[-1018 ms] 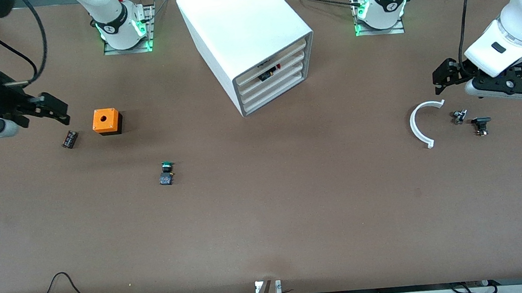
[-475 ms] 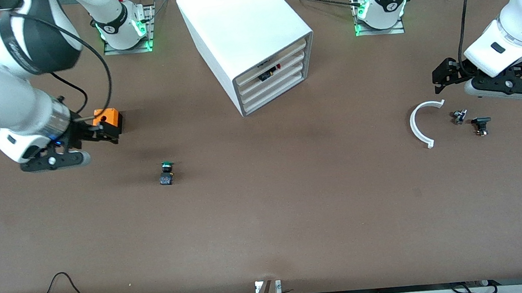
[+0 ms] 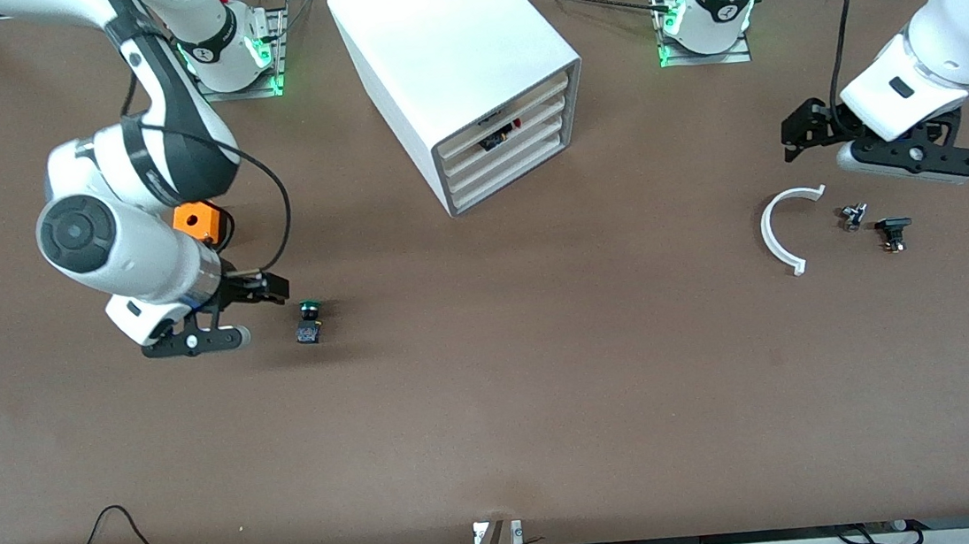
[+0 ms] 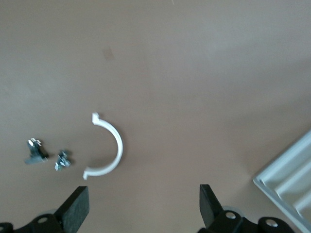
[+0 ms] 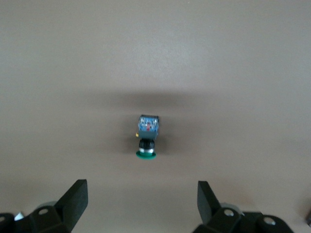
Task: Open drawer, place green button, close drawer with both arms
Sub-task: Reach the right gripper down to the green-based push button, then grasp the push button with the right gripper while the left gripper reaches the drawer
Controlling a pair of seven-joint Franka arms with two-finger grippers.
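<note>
Brown surface (image 3: 548,372) carries the button (image 3: 309,321), lying just beside the released right gripper (image 3: 273,287). Every drawer (image 3: 507,156) of the white cabinet (image 3: 446,53) sits pushed in. Near a white arc (image 3: 778,230), the left gripper (image 3: 796,135) hangs released.

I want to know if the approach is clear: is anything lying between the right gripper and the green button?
Nothing: only bare table lies between the open right gripper and the button, as the front view and the right wrist view show.
</note>
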